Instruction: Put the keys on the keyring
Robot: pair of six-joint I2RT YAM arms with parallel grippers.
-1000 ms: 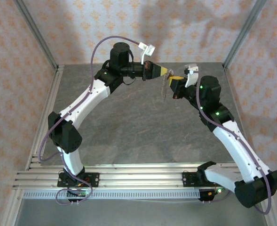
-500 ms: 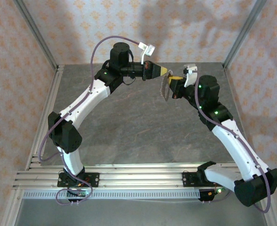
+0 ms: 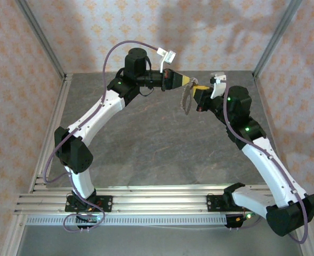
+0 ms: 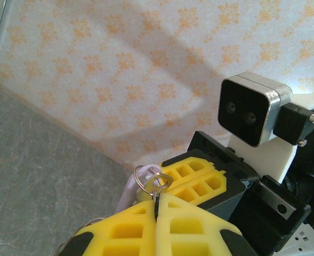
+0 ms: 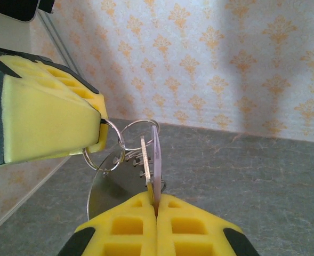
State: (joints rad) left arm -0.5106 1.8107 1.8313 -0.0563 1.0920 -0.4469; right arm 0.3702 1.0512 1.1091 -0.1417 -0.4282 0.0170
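Observation:
At the back of the table my left gripper [image 3: 185, 81] and right gripper [image 3: 194, 90] meet tip to tip in the air. In the left wrist view the left gripper [image 4: 158, 198] is shut on a small metal split ring of the keyring [image 4: 147, 180]. A thin beaded loop of the keyring [image 3: 186, 102] dangles beneath. In the right wrist view the right gripper [image 5: 155, 197] is shut on the keys [image 5: 155, 154], a lilac head and a brass-coloured blade seen edge-on. The keys stand against the linked rings of the keyring [image 5: 114, 143], which the left fingers [image 5: 50, 122] hold.
The grey stone-look table [image 3: 146, 144] lies well below both grippers. Patterned walls [image 3: 210, 32] close the back and sides, with metal frame posts [image 3: 271, 40] at the corners. An aluminium rail [image 3: 146, 200] runs along the near edge by the arm bases.
The right gripper has stayed in place by the left gripper. The dangling loop has swung a little. Both grips are unchanged.

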